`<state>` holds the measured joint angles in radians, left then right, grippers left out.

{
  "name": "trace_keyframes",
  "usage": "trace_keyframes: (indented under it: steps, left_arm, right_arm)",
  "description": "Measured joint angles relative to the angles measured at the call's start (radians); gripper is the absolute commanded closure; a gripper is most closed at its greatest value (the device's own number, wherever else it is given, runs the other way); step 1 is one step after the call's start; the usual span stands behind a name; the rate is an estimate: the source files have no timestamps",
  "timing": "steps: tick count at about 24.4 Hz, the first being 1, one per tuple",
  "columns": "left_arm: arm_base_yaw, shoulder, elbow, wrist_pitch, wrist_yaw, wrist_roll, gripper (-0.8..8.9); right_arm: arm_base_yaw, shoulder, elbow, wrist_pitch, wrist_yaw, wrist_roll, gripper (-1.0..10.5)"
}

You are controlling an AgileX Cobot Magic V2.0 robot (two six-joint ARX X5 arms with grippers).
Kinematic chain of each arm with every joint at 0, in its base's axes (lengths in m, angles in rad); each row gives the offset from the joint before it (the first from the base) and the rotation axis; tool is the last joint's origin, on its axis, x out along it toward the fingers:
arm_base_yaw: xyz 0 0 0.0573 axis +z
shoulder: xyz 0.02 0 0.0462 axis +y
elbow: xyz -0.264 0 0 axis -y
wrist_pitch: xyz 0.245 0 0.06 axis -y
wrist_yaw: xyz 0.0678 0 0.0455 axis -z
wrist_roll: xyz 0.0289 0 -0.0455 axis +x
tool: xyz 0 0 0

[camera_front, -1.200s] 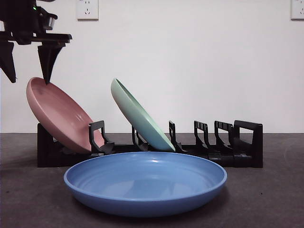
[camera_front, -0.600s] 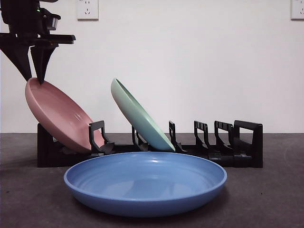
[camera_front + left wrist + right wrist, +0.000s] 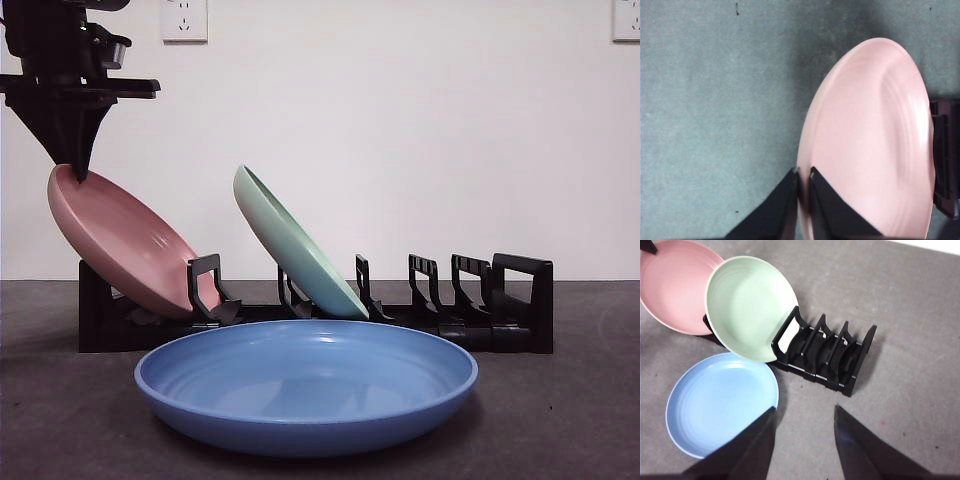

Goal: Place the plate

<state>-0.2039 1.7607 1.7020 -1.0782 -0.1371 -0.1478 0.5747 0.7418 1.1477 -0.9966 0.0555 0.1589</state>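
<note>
A pink plate (image 3: 125, 250) leans in the leftmost slot of the black dish rack (image 3: 470, 315). My left gripper (image 3: 72, 168) is shut on the pink plate's top rim; the left wrist view shows its jaws pinching that rim (image 3: 802, 175) and the plate (image 3: 875, 145). A green plate (image 3: 295, 245) leans in a slot further right. A blue plate (image 3: 305, 385) lies flat on the table in front of the rack. My right gripper (image 3: 802, 415) is open and empty, high above the table, looking down on the blue plate (image 3: 720, 402), the green plate (image 3: 750, 307) and the rack (image 3: 830, 355).
The rack's right-hand slots (image 3: 440, 290) hold nothing. A white wall with two sockets (image 3: 184, 18) stands behind the dark table (image 3: 560, 420).
My left gripper's jaws have closed from open around the pink plate's top rim to shut on it. The plate's rim has shifted slightly left.
</note>
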Motion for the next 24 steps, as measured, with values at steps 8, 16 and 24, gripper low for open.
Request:
trace_keyframes:
  steps: [8, 16, 24]
  left_arm:
    - [0.007, -0.014, 0.275, -0.217, -0.074, 0.029, 8.07]
    - [0.007, -0.132, 0.325, -0.336, -0.075, 0.024, 8.07]
    - [-0.012, -0.288, 0.223, -0.336, -0.075, -0.004, 8.07]
  right_arm:
    - [0.0, 0.0, 0.0, -0.031, 0.0, 0.003, 7.6]
    - [0.0, 0.0, 0.0, -0.036, 0.0, 0.003, 7.6]
    - [0.0, -0.002, 0.0, -0.036, 0.0, 0.003, 7.6]
